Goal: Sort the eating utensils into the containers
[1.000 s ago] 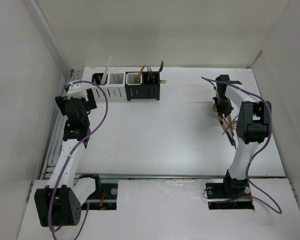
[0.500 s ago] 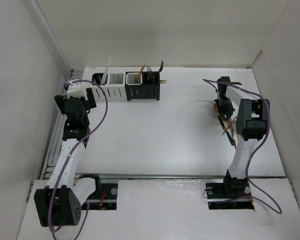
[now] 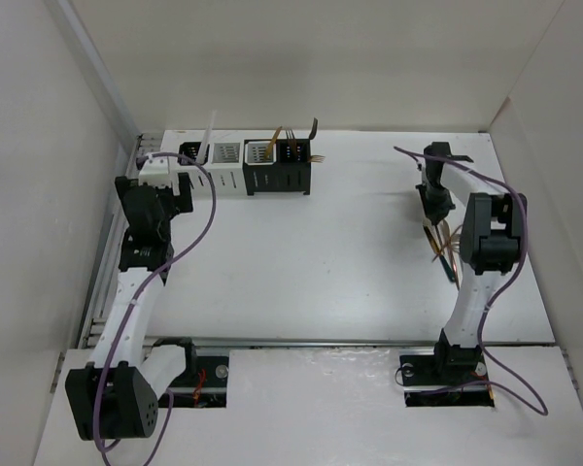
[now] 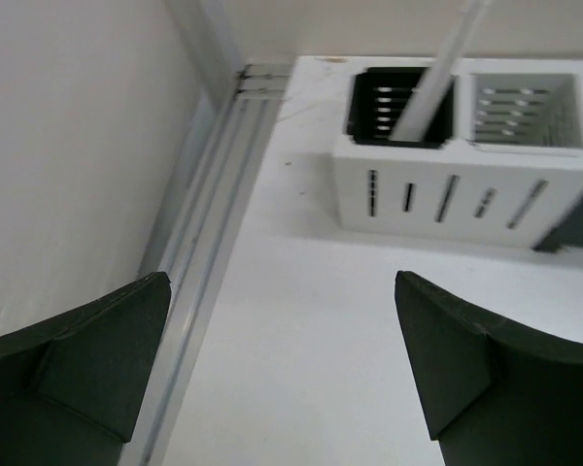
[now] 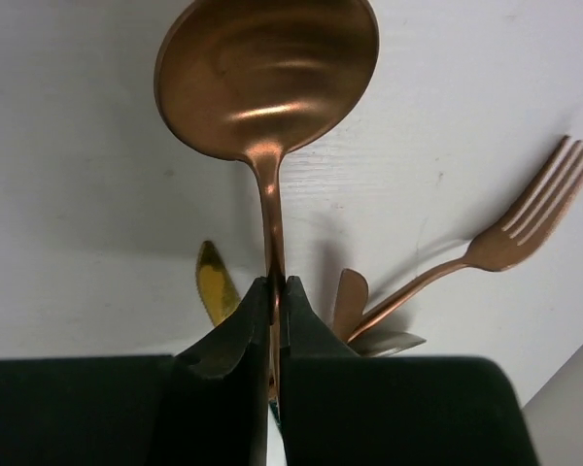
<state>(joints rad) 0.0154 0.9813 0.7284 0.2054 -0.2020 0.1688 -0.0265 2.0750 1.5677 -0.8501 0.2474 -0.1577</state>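
The matte white table (image 3: 301, 282) lies bare between the arms, with wide open room from its near edge to the far row. Close to the table's right edge, the right gripper (image 5: 275, 289) is pressed tight on the thin neck of a glossy copper spoon (image 5: 267, 68), whose round bowl points away from the fingers. A copper fork (image 5: 525, 228) with four tines lies on the table beside it. Far left, the left gripper (image 4: 282, 291) is spread wide with nothing between its dark wedge-shaped fingers, near the ribbed metal rail (image 4: 209, 243) along the left wall. Beyond it stand the square, slotted caddies (image 4: 447, 189), with a slim white stick (image 4: 437, 68) leaning in the leftmost.
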